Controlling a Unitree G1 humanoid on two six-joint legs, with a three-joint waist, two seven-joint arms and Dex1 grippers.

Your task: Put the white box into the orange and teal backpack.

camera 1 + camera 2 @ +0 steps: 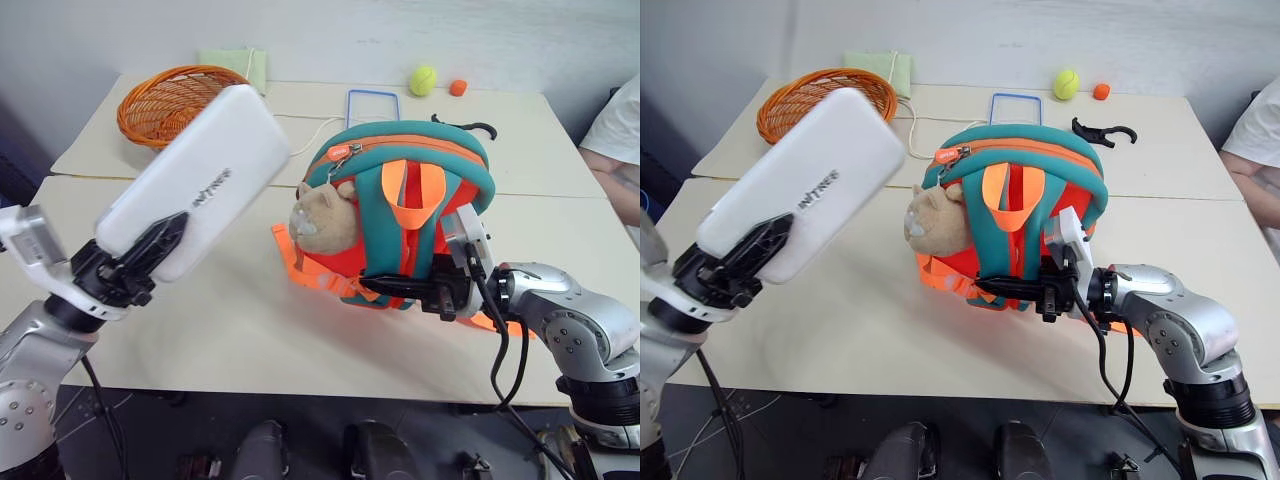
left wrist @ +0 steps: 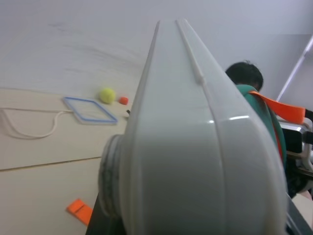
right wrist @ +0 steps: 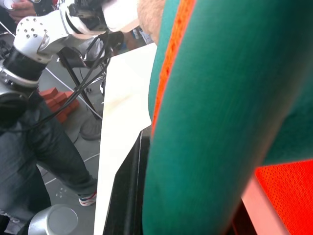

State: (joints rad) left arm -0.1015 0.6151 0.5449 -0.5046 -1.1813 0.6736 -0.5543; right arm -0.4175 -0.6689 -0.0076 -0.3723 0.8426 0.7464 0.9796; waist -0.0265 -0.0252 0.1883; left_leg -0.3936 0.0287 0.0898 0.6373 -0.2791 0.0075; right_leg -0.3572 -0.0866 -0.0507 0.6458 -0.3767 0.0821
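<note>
At table's near edge, the left gripper pinches 1 end of the flat glossy white plastic box, held tilted in the air over the pale table. Rigid and slick, the box likely slips under a short end-grip; a hold nearer mid-length would steady it. The right gripper, pressed together on a teal strap, props up the soft orange and teal backpack, zip apparently closed.

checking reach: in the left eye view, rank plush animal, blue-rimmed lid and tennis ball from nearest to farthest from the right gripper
1. Plush animal: on the backpack, just left of the right gripper.
2. Blue-rimmed lid: behind the backpack.
3. Tennis ball: far table edge.
</note>
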